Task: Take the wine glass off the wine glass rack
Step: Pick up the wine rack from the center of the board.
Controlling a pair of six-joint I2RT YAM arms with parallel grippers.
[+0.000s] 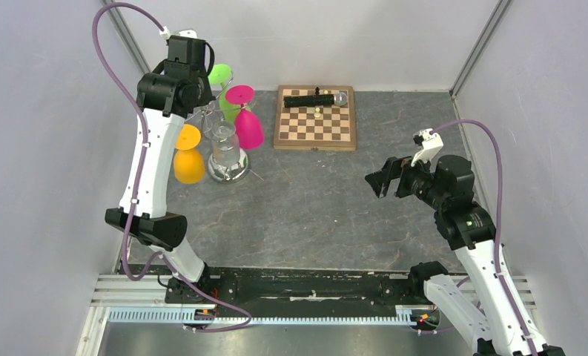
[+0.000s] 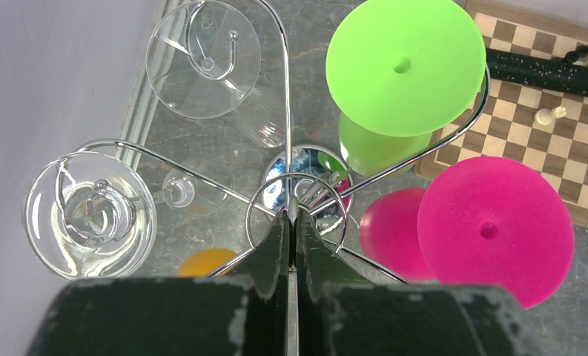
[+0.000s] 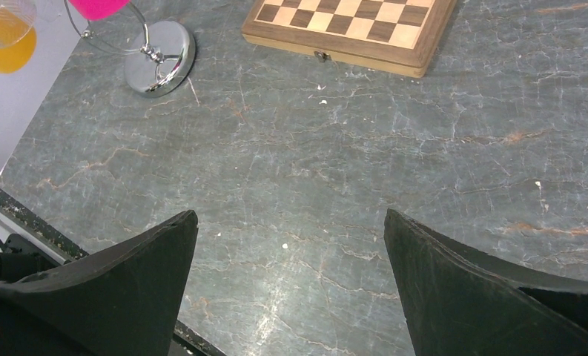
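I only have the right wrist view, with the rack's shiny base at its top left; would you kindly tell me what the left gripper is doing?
Observer: The left gripper is shut at the top of the wine glass rack, apparently pinching its central stem.
Operator: Thank you. How many glasses hang on it?
Observer: I count six, all bowl down: a green glass, a pink glass, an orange glass and three clear glasses.
Operator: And what is on the chessboard's far part?
Observer: On the chessboard, a long black bar lies across the far end, with a white pawn beside it.
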